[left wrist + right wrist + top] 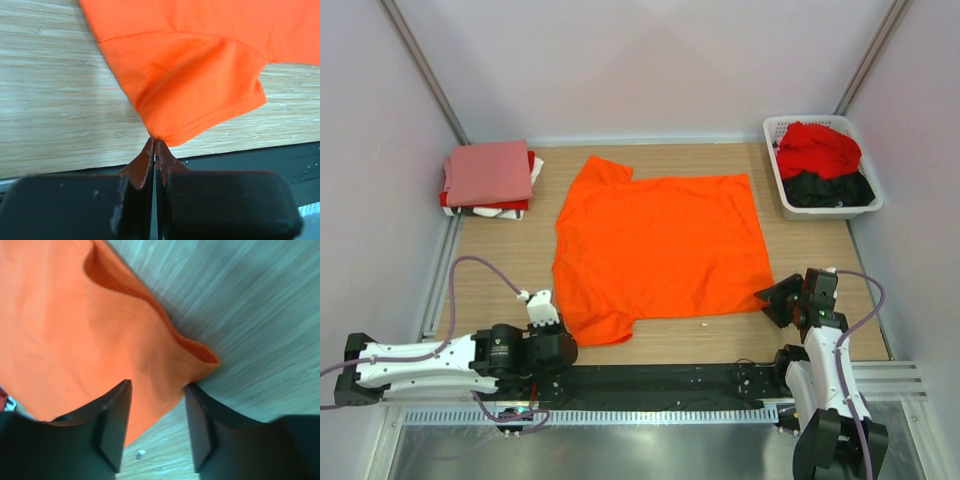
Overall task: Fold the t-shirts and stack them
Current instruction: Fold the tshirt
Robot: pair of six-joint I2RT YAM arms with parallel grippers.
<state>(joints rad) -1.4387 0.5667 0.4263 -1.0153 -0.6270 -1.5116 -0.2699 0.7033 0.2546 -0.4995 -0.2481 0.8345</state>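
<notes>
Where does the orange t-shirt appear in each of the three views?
Top external: orange t-shirt spread flat mid-table, between the folded stack and the basket.
Left wrist: orange t-shirt upper right, sleeve hem pinched in the shut left tool.
Right wrist: orange t-shirt left and centre, one corner between the fingers of the open right tool.
Shared landmark: the wooden tabletop, bare beside the shirt in every view.

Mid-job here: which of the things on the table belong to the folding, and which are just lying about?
Part of the job:
orange t-shirt, spread flat
folded stack, salmon-pink on top
red shirt and black shirt, in the white basket
the white basket itself

Lying about:
small white speck by the orange hem
</notes>
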